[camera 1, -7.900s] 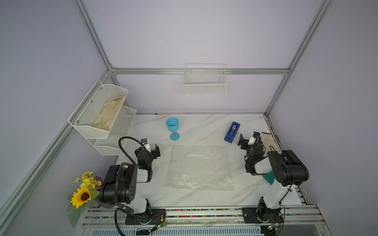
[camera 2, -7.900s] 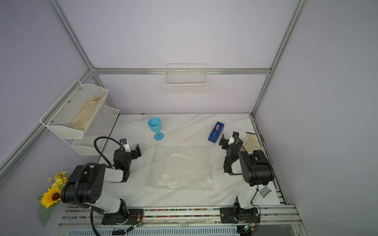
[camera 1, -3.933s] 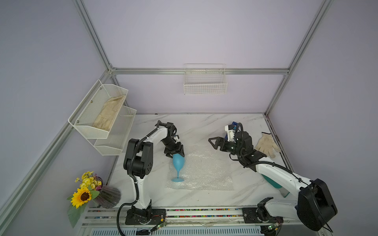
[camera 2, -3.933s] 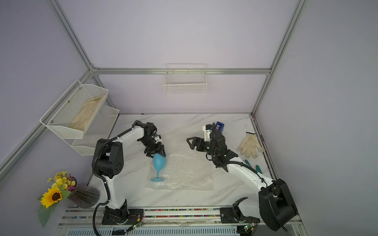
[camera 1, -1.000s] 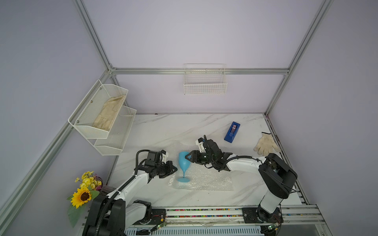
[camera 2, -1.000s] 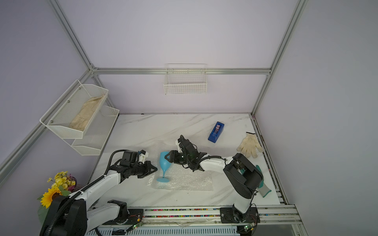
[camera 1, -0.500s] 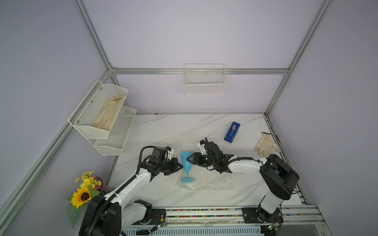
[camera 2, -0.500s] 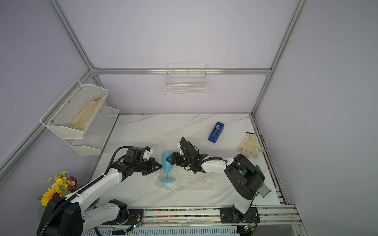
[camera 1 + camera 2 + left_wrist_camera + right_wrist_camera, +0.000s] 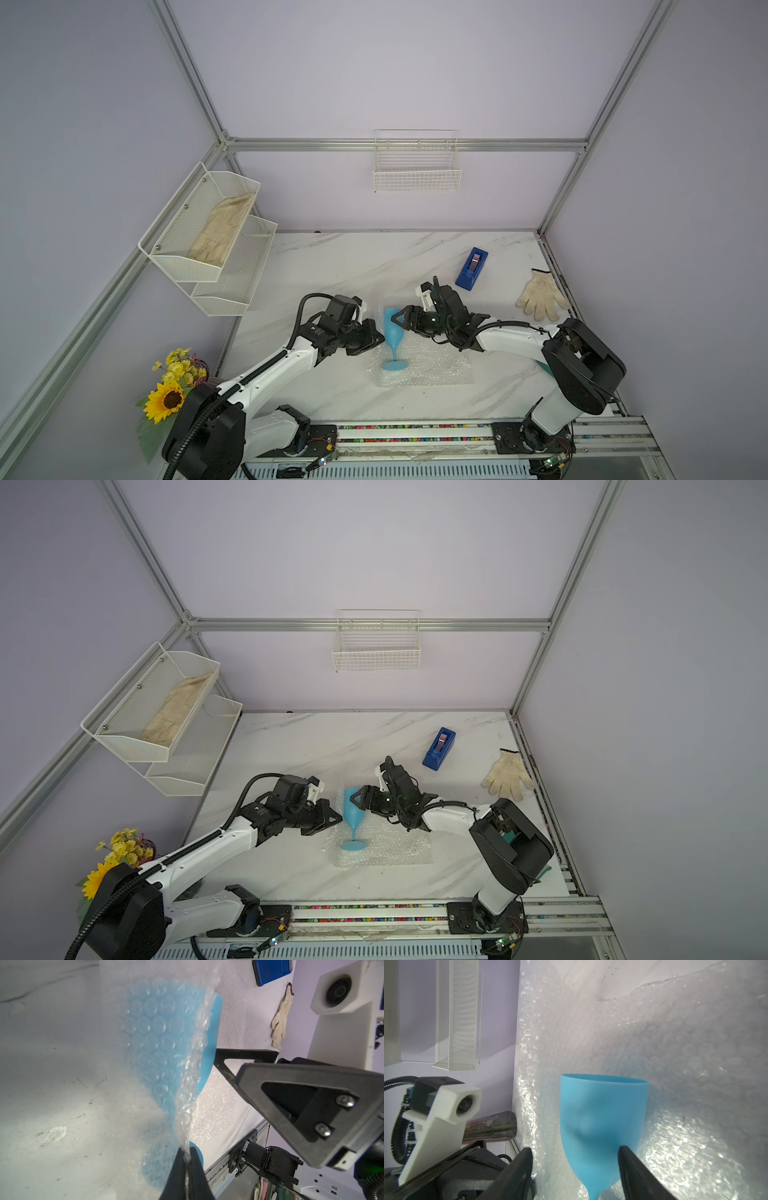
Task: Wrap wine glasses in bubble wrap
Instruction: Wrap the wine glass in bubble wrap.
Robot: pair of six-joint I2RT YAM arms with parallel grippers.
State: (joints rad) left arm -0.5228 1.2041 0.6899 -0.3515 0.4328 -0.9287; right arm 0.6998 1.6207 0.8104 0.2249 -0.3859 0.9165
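Observation:
The light blue wine glass lies on its side on the near left part of the bubble wrap. My left gripper is shut on the wrap's left edge and holds it up against the bowl. In the left wrist view the bubble wrap covers most of the wine glass. My right gripper is open on the glass's right side. Its jaws straddle the lower bowl of the wine glass, with bubble wrap behind it.
A dark blue tape dispenser and a cream glove lie at the back right. A white wire rack hangs on the left wall and a wire basket on the back wall. Sunflowers stand at the near left.
My left gripper has lifted the wrap's edge up and right, against the glass. The right gripper's jaws are widening around the bowl. Seconds ago the left gripper carried the glass onto the wrap.

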